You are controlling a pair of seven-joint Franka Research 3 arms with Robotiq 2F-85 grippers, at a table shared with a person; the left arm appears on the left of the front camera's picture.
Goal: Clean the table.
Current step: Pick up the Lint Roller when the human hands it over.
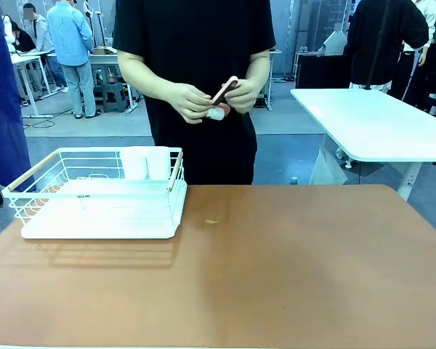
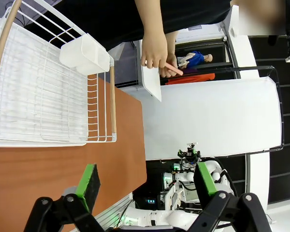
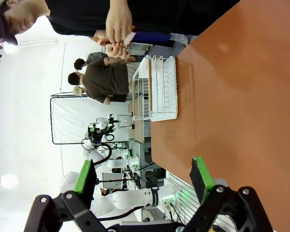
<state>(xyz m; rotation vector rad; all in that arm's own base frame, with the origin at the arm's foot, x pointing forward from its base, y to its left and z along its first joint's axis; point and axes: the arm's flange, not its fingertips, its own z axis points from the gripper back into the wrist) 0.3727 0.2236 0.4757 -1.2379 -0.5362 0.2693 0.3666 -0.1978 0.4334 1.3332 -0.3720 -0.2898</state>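
Observation:
The reddish-brown table (image 1: 291, 276) spans the front view, with a small pale speck (image 1: 211, 221) near its middle. A person in black stands at the far edge, and their hands (image 1: 211, 98) hold a small pink thing and something white above the table. My left gripper (image 2: 147, 182) is open, its green pads wide apart, over the table's (image 2: 48, 169) edge with nothing between them. My right gripper (image 3: 141, 175) is also open and empty, hovering off the table's (image 3: 241, 106) side. The person's hands (image 3: 118, 29) show far off in the right wrist view.
A white wire dish rack (image 1: 102, 196) with wooden handles and a white cup holder (image 1: 145, 163) stands at the table's far left; the same dish rack (image 2: 43, 96) lies close ahead in the left wrist view. A white-topped table (image 1: 378, 120) stands at the back right.

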